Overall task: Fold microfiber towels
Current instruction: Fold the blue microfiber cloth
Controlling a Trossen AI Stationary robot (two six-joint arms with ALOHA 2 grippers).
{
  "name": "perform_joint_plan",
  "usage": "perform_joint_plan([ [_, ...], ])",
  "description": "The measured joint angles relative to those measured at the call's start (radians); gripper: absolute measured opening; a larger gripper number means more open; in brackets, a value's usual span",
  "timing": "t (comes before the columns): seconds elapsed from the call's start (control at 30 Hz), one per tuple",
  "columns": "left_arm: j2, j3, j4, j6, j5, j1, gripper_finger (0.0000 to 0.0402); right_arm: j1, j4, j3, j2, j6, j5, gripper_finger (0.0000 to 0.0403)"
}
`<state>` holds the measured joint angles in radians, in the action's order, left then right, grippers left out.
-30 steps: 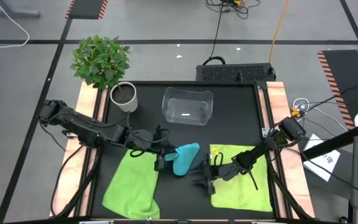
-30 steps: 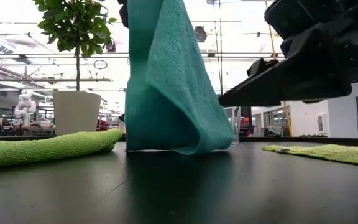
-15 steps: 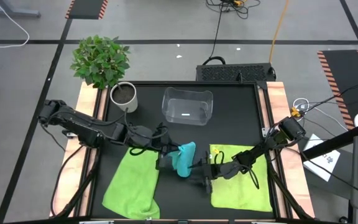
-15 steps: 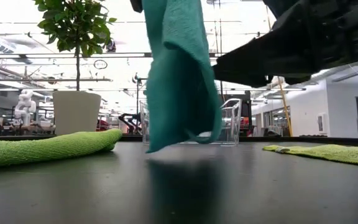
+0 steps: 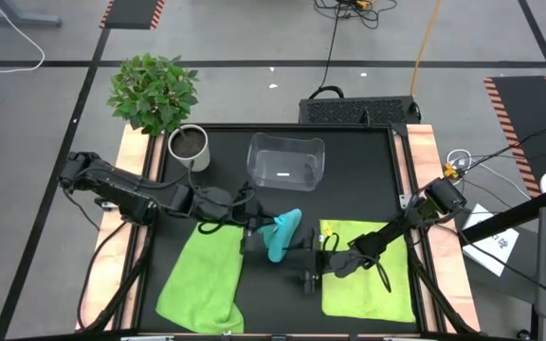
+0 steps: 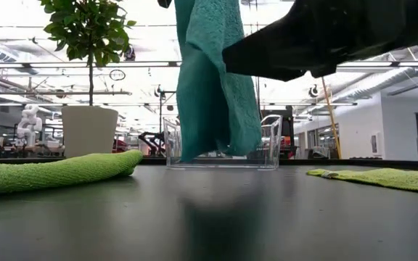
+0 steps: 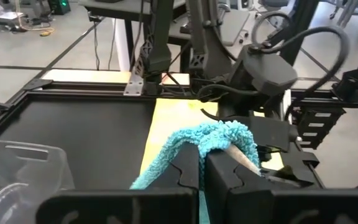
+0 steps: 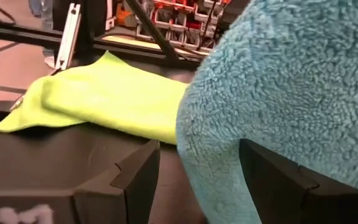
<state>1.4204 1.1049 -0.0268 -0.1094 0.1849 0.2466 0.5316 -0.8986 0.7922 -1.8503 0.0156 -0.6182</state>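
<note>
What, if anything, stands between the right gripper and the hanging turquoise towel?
Nothing visible does. The turquoise towel hangs clear of the table from the left gripper, shut on it, and the right gripper is open with the cloth already between its fingers.

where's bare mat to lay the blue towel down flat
Bare black mat lies right of the clear bin, behind the right green towel. The narrow strip between both green towels is crowded: left gripper, right gripper and the hanging turquoise towel.

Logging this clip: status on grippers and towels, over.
Left gripper shut on turquoise towel, lifted off the table. Right gripper open around its hanging edge. Two green towels flat. Nothing in the way.
</note>
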Motion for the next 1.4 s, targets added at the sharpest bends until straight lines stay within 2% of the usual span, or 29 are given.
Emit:
perform_joint_plan([
  [0.33,0.000,0.000,-0.030,0.009,0.010,0.000,0.0003,-0.034,-0.013,0.007,0.000,-0.026,-0.019,0.0215],
  [0.5,0.000,0.000,-0.028,0.010,0.009,0.002,0.0003,-0.053,-0.015,0.007,0.000,0.030,-0.123,0.0205],
  [0.6,0.000,0.000,-0.013,0.006,0.009,0.010,0.0002,-0.058,-0.015,0.007,0.000,0.074,-0.122,0.0159],
  [0.73,0.000,0.000,0.006,0.002,0.010,0.025,0.0003,-0.058,0.025,0.007,0.013,0.146,-0.122,0.0038],
  [0.8,0.001,0.000,0.016,0.002,0.025,0.035,0.0002,-0.053,0.067,0.007,0.035,0.159,-0.132,0.0013],
  [1.07,0.001,0.000,0.004,0.021,0.062,0.041,0.0002,-0.026,0.123,0.007,0.075,0.138,-0.141,0.0013],
  [1.4,0.001,0.000,-0.058,0.045,0.079,-0.030,0.0002,0.067,0.106,0.007,0.110,0.210,-0.145,0.0013],
])
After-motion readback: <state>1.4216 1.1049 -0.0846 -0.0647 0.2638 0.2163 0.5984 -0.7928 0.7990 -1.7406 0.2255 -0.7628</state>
